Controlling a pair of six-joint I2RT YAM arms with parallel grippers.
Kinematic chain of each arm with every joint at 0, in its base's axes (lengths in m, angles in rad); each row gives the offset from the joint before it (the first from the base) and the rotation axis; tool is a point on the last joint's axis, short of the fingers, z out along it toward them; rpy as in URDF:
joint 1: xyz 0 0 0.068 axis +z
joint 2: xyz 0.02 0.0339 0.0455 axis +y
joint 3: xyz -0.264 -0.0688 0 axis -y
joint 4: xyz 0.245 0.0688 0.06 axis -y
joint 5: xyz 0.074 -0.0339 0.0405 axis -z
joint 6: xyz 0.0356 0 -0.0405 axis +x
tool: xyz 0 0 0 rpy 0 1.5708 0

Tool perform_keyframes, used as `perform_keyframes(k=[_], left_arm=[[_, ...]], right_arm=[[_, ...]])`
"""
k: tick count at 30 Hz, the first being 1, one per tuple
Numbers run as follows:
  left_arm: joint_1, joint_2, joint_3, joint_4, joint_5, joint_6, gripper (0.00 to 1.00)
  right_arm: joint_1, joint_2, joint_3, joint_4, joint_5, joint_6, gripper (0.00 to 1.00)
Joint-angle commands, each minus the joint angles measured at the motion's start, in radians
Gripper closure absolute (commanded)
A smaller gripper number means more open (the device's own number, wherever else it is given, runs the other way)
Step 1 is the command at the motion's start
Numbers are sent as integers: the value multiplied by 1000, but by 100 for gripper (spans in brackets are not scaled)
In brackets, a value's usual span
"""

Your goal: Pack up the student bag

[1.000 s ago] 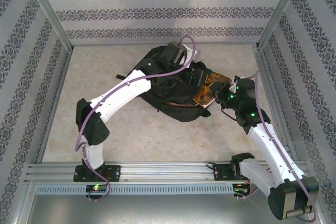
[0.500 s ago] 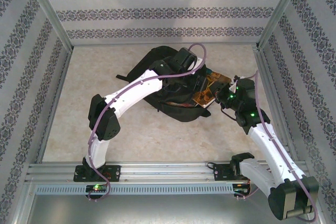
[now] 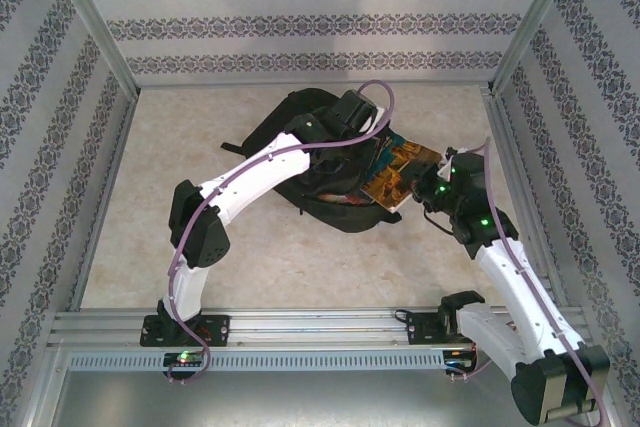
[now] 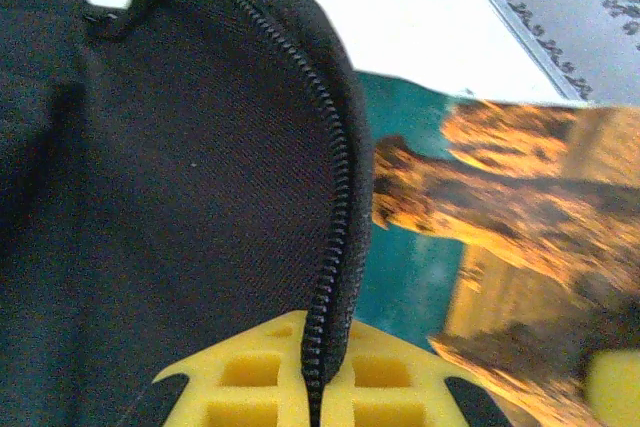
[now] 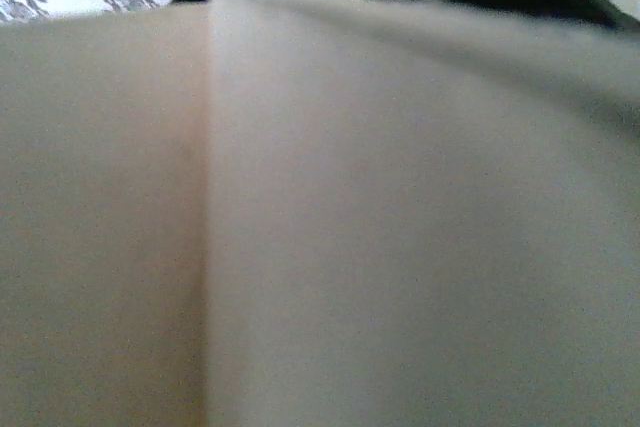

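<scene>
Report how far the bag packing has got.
Done: the student bag lies unzipped. In hand: the left gripper pinches its zipper edge, while the book looks partly inside, the right gripper at its outer end. Left: push the book fully in, close the zip.

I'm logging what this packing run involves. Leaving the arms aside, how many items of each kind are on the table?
Soft black fabric backpack: 1
Flat book with an orange and teal cover: 1
Book with a reddish cover, in the backpack: 1
Total: 3
</scene>
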Motion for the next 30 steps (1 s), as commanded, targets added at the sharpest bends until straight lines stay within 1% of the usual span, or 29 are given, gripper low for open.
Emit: perform_keyframes(k=[1, 3, 7, 9, 12, 16, 18, 20, 22, 25, 30], left_arm=[[17, -117, 22, -11, -125, -4, 100], [29, -163, 11, -11, -152, 1, 100], [52, -224, 13, -38, -189, 10, 100], [63, -238, 26, -58, -195, 21, 100], [74, -238, 61, -98, -209, 47, 100], [82, -213, 124, -148, -204, 68, 100], [84, -202, 142, -150, -201, 71, 100], [85, -189, 169, -148, -192, 68, 100], [85, -172, 207, -147, -190, 63, 100], [85, -156, 240, -141, -171, 55, 100], [84, -155, 239, -129, -130, 30, 100]], right_arm=[[-7, -43, 62, -97, -1, -120, 100], [-7, -58, 51, -124, -17, -143, 100], [8, -101, 15, -101, -45, -173, 100], [12, -112, 1, -75, -69, -163, 100], [18, -119, -30, 22, -108, -86, 100], [27, -63, -29, 139, -166, 5, 100], [32, -43, -38, 194, -166, 62, 100], [33, -29, -72, 279, -159, 174, 100], [30, -12, -111, 326, -141, 293, 100], [40, 18, -162, 427, -122, 430, 100], [97, 97, -136, 509, -76, 453, 100]])
